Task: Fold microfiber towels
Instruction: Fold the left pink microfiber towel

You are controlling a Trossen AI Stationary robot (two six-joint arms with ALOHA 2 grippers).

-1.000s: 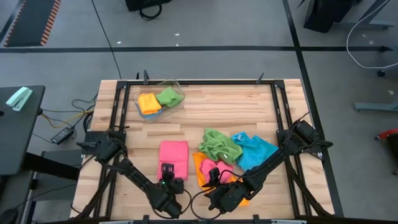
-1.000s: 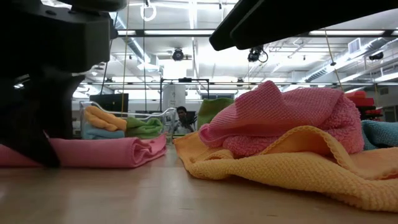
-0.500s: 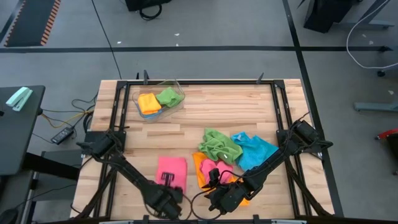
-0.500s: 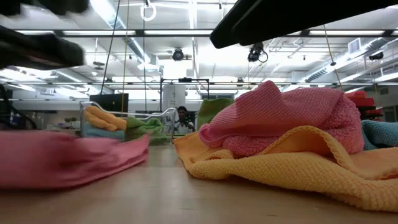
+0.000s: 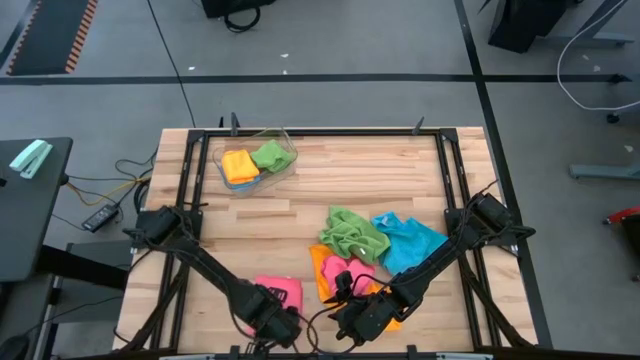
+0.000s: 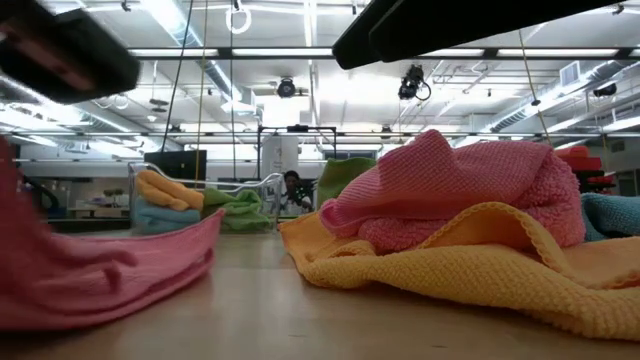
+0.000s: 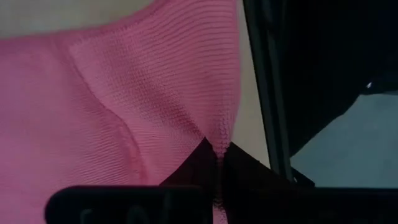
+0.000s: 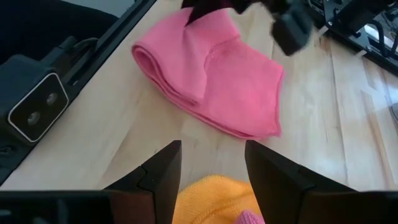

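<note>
In the bin (image 5: 287,163): three towels (image 5: 252,161).

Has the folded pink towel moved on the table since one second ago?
Yes. The pink towel, pinched by the left tool, has slid toward the table's near edge, farther from the clear bin.

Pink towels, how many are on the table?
2: one folded pink towel pinched by the left gripper near the front edge; one crumpled pink towel atop the orange towel. Others may be hidden.
</note>
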